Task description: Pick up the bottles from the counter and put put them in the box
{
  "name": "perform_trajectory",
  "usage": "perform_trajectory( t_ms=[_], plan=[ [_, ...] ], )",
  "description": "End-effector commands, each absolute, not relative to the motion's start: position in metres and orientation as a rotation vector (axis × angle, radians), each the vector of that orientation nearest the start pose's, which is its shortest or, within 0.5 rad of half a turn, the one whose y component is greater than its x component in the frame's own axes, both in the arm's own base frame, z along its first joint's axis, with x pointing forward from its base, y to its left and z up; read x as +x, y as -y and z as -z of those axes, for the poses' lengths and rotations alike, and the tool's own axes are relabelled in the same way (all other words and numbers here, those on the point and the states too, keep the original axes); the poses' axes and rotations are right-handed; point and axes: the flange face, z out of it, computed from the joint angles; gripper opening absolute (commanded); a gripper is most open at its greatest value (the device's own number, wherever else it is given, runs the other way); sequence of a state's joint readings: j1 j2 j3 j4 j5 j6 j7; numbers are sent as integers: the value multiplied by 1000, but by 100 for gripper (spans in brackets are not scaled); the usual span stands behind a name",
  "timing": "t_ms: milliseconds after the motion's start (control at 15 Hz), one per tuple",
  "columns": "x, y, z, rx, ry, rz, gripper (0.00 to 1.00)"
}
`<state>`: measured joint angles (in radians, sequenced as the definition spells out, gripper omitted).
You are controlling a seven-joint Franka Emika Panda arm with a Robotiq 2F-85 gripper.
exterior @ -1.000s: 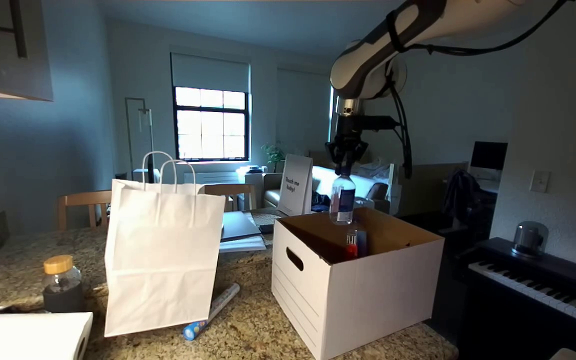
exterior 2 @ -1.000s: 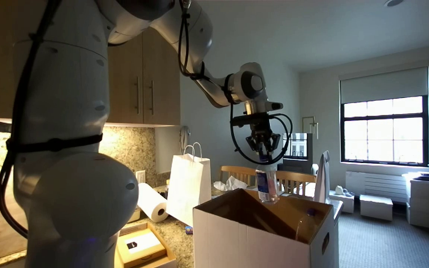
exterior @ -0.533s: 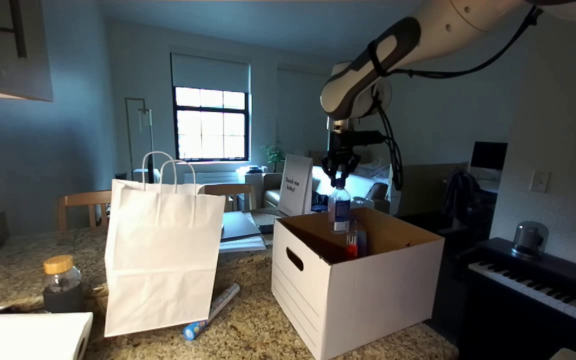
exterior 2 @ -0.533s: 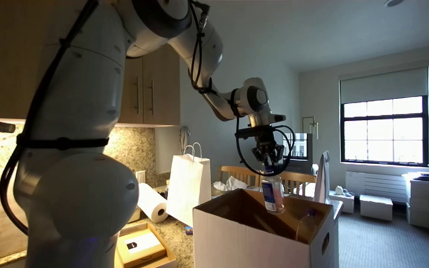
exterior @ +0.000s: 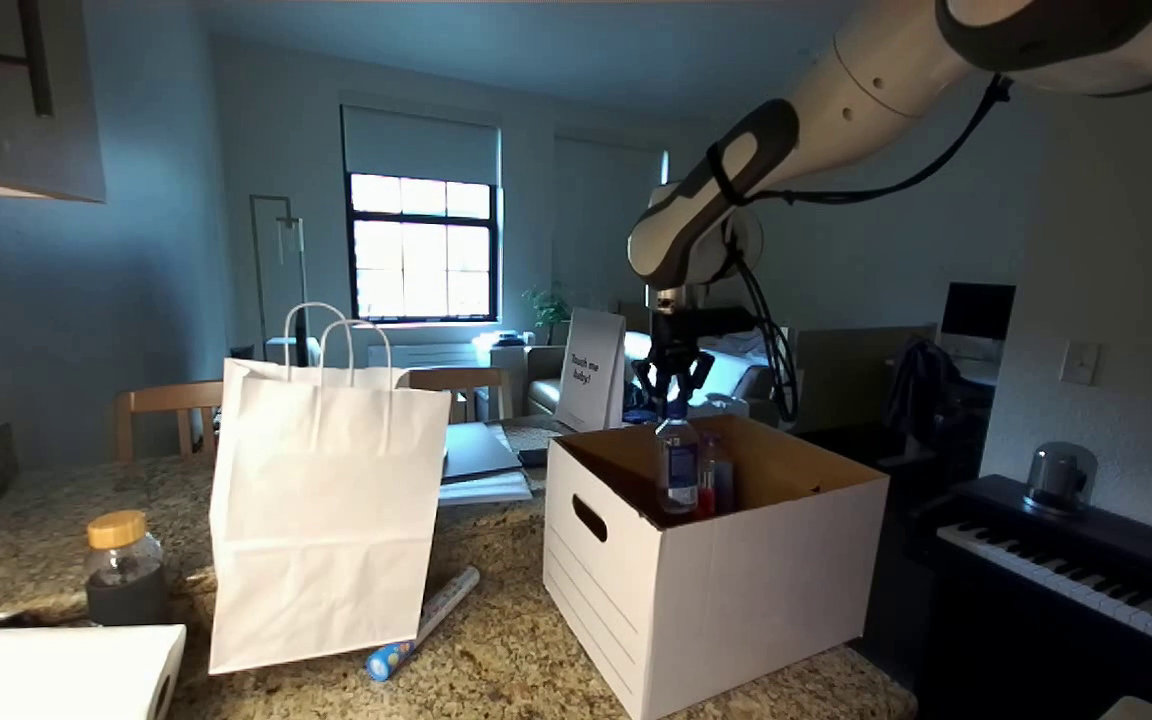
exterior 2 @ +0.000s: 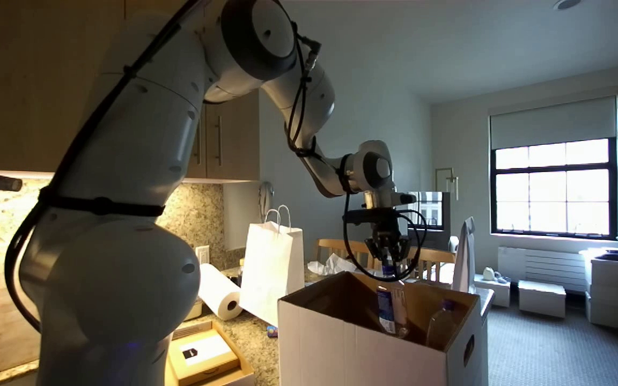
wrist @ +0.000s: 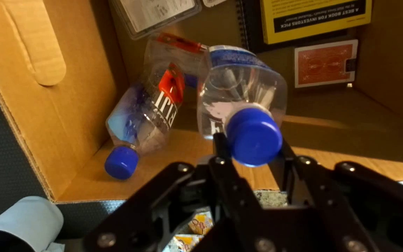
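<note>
"One bottle [exterior: 678, 475] hung from the jaws?"

"Yes. They were pinching it at its blue cap [wrist: 255, 136], from straight above. Its long axis ran nearly upright, lower body within the walls of the white box [exterior: 766, 590] on the counter [exterior: 496, 640]; whether it touched the box's floor was hidden."

"And the next move?"

"It probably called for straight lowering, then release, missing the second bottle [wrist: 142, 119], just beside it toward the box's end wall."

"Any writing?"

"'FIJI' was on that second bottle, 'A BEST BOOK FOR INVESTORS PICK' on a yellow book [wrist: 317, 17] in the box, 'Touch me baby!' on a standing card [exterior: 591, 370] beyond the box."
</note>
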<state>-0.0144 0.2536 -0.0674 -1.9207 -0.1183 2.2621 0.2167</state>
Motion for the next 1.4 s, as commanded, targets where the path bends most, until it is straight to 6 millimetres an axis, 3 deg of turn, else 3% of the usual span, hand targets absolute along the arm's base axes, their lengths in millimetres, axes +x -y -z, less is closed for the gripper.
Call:
perform_trajectory(
  t_ms=[0,533,600,667,733,1133,1333],
  plan=[
    [631,63,-342,-3178,-386,128,13],
    [652,67,-291,-3163,-400,132,13],
    [654,67,-293,-3163,-402,145,20],
    [655,68,-295,-3162,-404,148,57],
    [655,68,-294,-3160,-406,143,58],
    [649,72,-297,-3168,-411,147,95],
    [644,77,-307,-3169,-414,177,100]
  ],
)
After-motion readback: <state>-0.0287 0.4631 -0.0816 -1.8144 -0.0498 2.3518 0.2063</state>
